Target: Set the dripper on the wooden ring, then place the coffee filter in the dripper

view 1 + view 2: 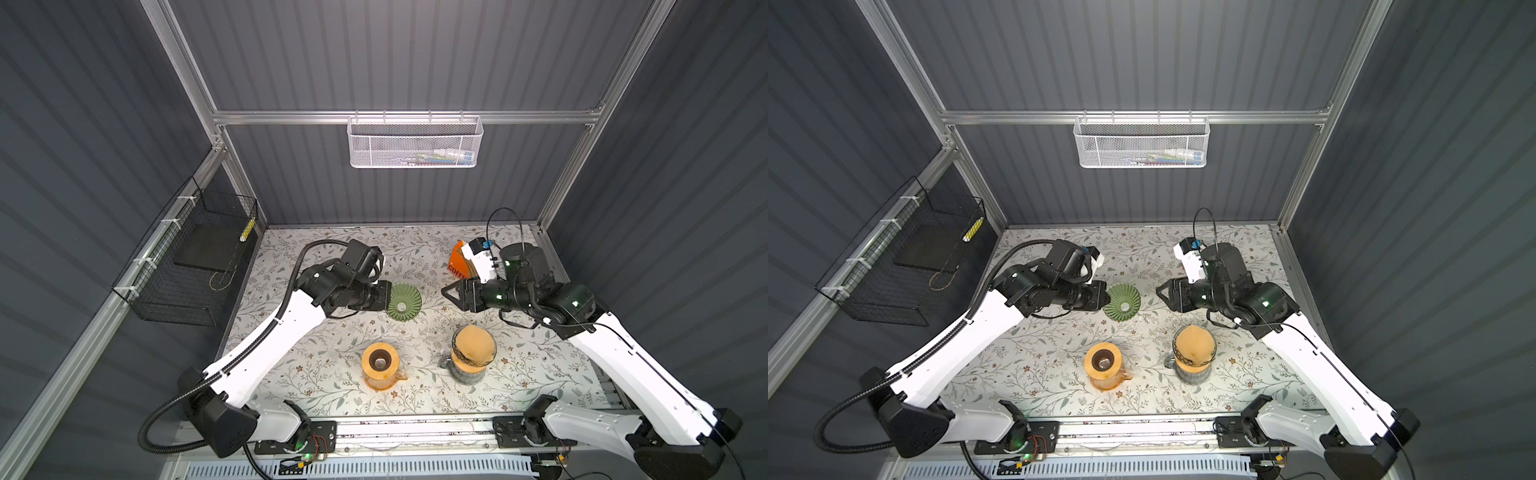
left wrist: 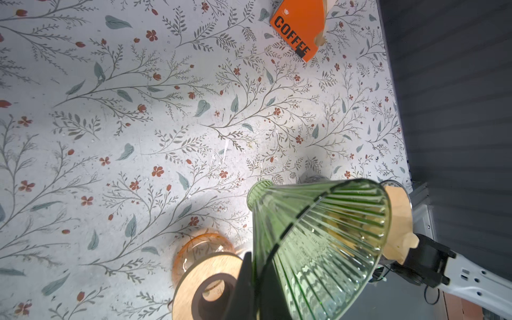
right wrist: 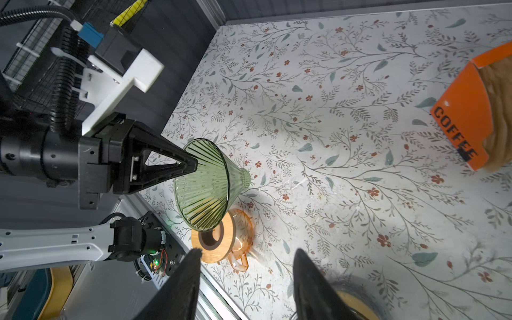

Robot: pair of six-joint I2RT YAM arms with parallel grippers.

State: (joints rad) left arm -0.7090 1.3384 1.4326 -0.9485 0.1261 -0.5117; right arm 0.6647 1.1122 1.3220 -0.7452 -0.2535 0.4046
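Observation:
The dripper [image 1: 404,306] [image 1: 1123,306] is a green ribbed glass cone, held tilted above the middle of the table. My left gripper [image 1: 389,296] [image 1: 1108,296] [image 2: 250,259] [image 3: 194,164] is shut on its rim. The dripper [image 2: 318,235] [image 3: 205,188] has nothing inside. Tan paper coffee filters [image 3: 497,105] [image 2: 321,41] stand in an orange box [image 1: 457,264] [image 2: 296,27] [image 3: 460,122] marked COFFEE at the back right. My right gripper [image 1: 445,291] [image 1: 1159,291] [image 3: 248,250] hangs open and empty just right of the dripper, in front of the box.
An orange glass carafe with a wooden ring lid [image 1: 379,363] [image 1: 1102,363] [image 2: 205,279] [image 3: 216,243] stands front centre. To its right stands a clear glass vessel topped by a tan paper cone [image 1: 473,351] [image 1: 1194,351] [image 2: 399,221]. A black wire basket [image 1: 195,266] hangs on the left wall.

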